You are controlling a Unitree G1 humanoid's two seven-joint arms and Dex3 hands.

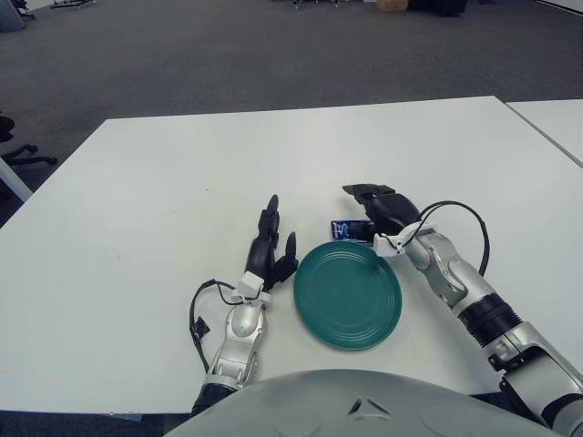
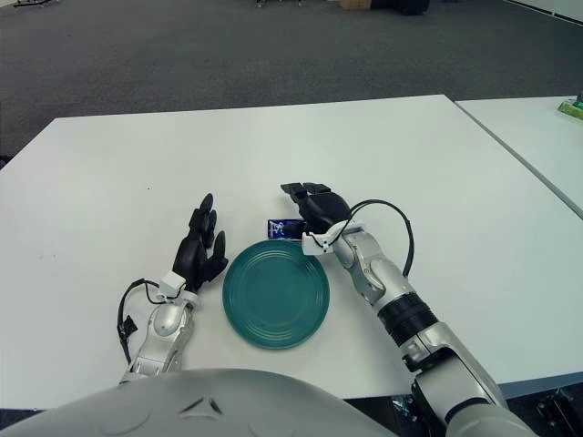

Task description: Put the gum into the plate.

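A big white bench holds everything. A round green plate lies flat on it, near the front edge. A small blue pack of gum lies on the bench too — just beside the plate's far rim. To the right stands a second white bench, with a thin gap between the two. Grey carpet covers the floor behind.

The right hand covers the right end of the gum, so whether its fingers touch the pack cannot be told. The pack's print is too small to read. The robot's chest hides part of the left forearm.
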